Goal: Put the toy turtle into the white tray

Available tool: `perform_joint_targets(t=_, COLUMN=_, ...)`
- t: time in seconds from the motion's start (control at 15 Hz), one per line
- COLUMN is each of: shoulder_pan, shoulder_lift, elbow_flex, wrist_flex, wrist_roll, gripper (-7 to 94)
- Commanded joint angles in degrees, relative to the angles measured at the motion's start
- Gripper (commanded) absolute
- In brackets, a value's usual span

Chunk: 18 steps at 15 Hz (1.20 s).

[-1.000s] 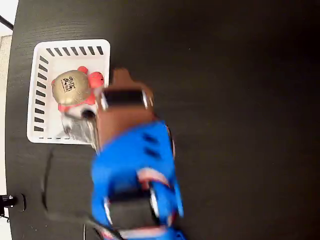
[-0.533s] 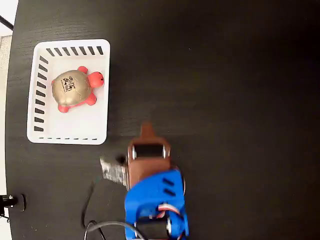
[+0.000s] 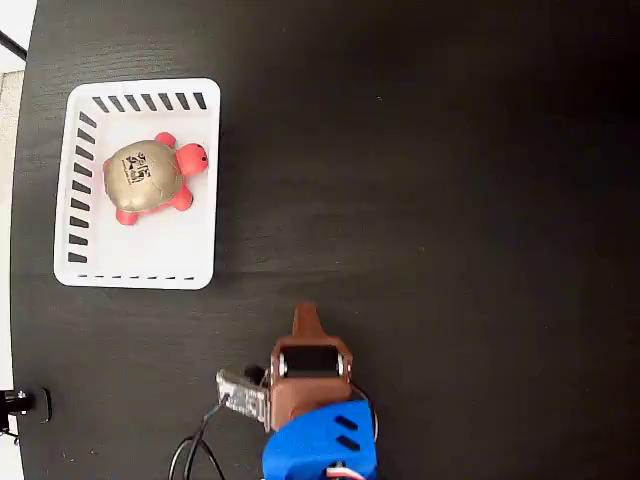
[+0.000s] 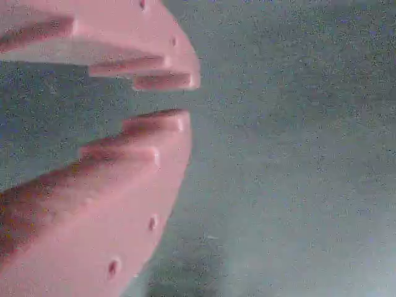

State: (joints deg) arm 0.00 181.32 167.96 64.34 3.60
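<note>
Backing away from the white tray (image 3: 138, 260), the end effector (image 3: 306, 318) holds nothing, its tips nearly together. Inside sits the toy turtle (image 3: 148, 178).

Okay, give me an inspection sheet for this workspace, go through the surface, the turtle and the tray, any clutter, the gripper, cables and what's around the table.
Surface: black table, bare over most of the fixed view.
Job's things: toy turtle lies inside the white tray, in its upper half, head toward picture right. The tray sits near the table's upper left.
Clutter: nothing seen.
Gripper: gripper is empty, its jaws apart by a narrow gap in the wrist view; it sits at the bottom centre of the fixed view, clear of the tray.
Cables: a dark cable loops on the table left of the arm's base.
Surroundings: a pale strip past the table's left edge and a small black clamp-like object at that edge.
</note>
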Motion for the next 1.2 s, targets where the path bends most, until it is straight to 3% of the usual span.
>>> perform_joint_targets(t=0.0, shoulder_pan=0.18, shoulder_lift=3.08, elbow_flex=-0.53, wrist_flex=6.68, wrist_roll=0.00, gripper=0)
perform_joint_targets(t=1.13, shoulder_pan=-0.62, shoulder_lift=5.01, elbow_flex=-0.44, wrist_flex=7.12, wrist_roll=-0.88, gripper=0)
